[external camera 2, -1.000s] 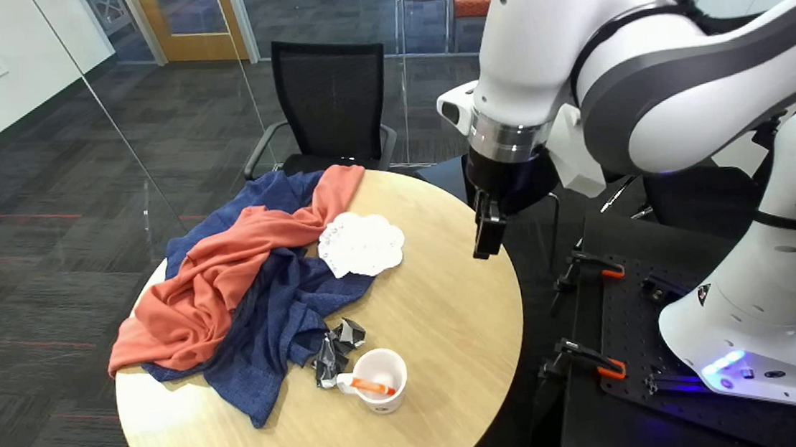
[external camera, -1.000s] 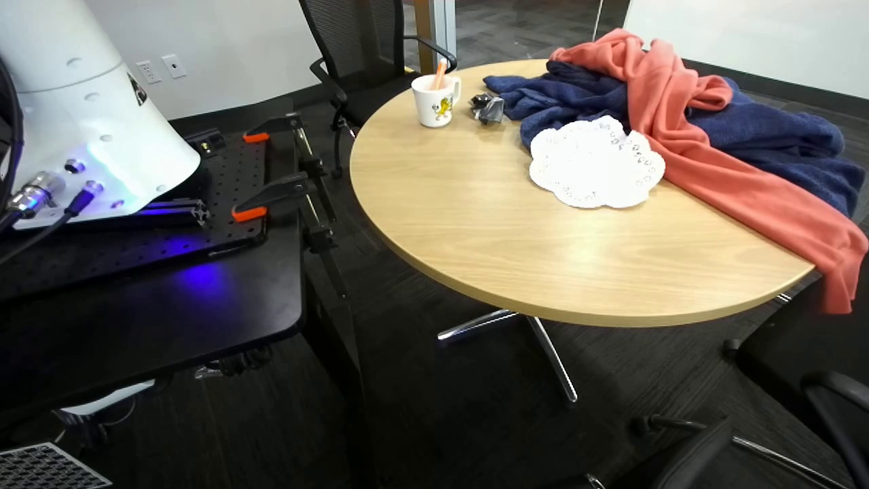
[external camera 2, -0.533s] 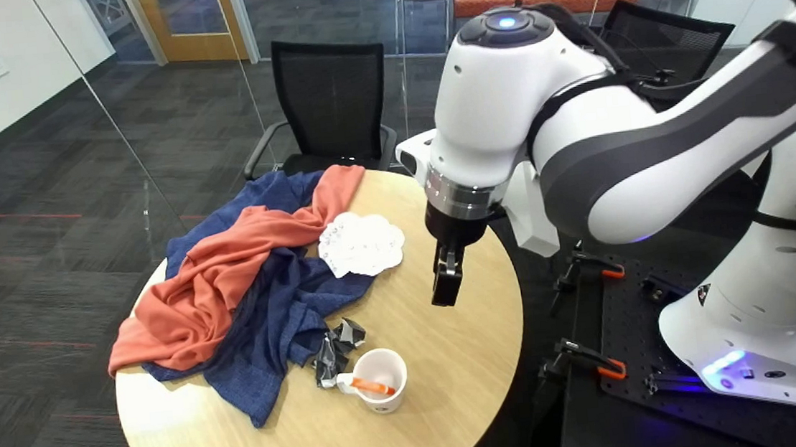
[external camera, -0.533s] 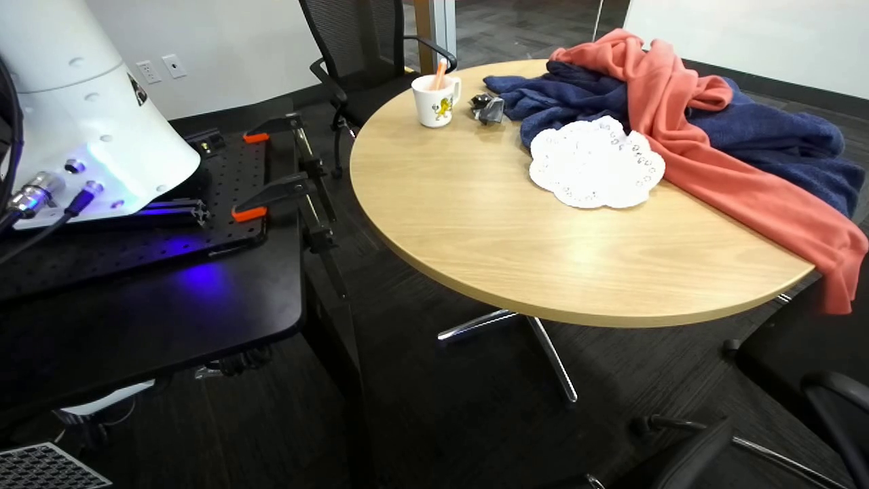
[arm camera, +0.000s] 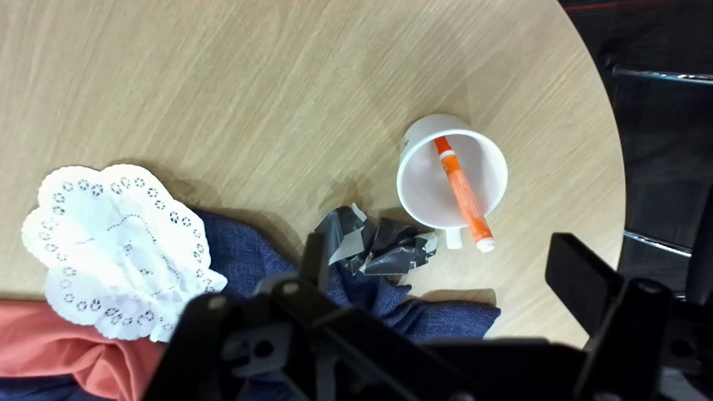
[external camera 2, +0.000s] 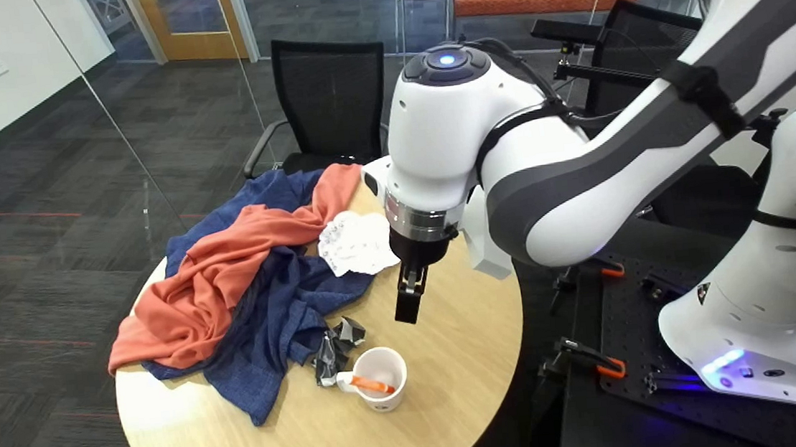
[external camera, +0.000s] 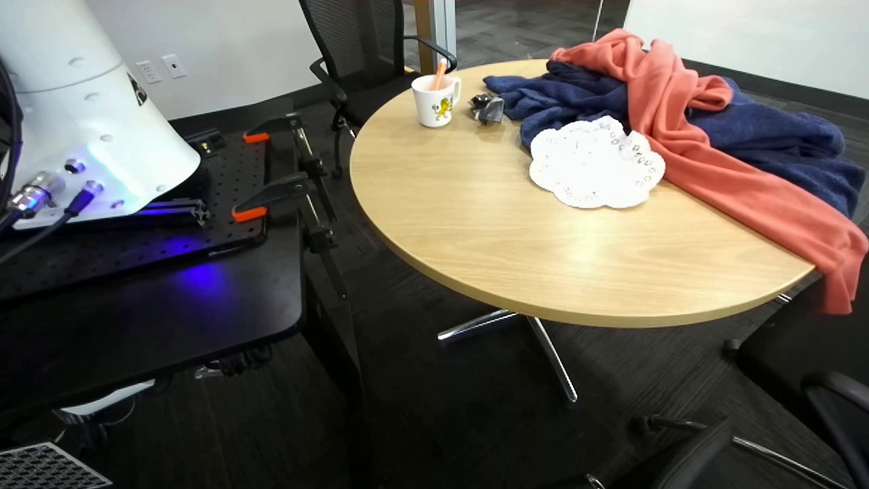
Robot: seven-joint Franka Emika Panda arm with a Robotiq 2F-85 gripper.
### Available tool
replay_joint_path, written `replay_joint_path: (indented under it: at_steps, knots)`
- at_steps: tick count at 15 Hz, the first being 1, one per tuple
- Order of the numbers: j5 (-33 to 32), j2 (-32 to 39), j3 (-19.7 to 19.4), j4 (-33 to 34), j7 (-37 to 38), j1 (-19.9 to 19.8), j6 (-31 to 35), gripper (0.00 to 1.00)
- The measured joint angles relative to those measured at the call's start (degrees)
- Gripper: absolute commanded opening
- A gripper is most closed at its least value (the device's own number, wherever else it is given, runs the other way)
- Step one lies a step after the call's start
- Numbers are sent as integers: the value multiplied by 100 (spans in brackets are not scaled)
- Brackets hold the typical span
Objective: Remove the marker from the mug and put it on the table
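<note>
The marker (arm camera: pixel 464 192) is in the mug (arm camera: pixel 423 181), leaning at a slant: its orange end reaches down inside, and its white-tipped end pokes out past the lip just beside the handle (arm camera: pixel 454 238). The mug stands upright on the table (arm camera: pixel 250 100), and neither has shifted over the last second.

What has changed is on my side. In an exterior view I have brought the arm (external camera 2: pixel 571 226) in from over the table's edge, by the black desk (external camera 2: pixel 617 427), so the gripper (arm camera: pixel 447 271) now hangs above the wood near the mug, not touching it. Its jaws stand wide apart, holding nothing. To my mind the sideways reach is mostly made, while the pick itself has yet to start.

Just off the handle lies a crumpled black wrapper (arm camera: pixel 390 248), next to the navy cloth (arm camera: pixel 440 320). I'd come straight down on the protruding end and stay off the wrapper; a low fingertip could snag it or tip the mug. The white doily (arm camera: pixel 128 250) and the coral cloth (arm camera: pixel 78 345) sit farther out, and I doubt they matter for the grasp.
</note>
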Motion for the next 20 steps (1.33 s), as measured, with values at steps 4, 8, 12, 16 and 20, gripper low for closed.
replay_joint_path:
  at_steps: [4, 8, 12, 16, 20]
  knots:
    - [0, 2, -1, 7, -1, 0, 0, 100]
    - [-903, 150, -35, 10, 607, -7, 35, 100]
    - [-1550, 601, -38, 87, 1131, 39, 389, 100]
    - [-1561, 1174, -83, 283, 1117, 225, 878, 100]
    - [-1783, 1731, -86, 557, 1116, 287, 1375, 100]
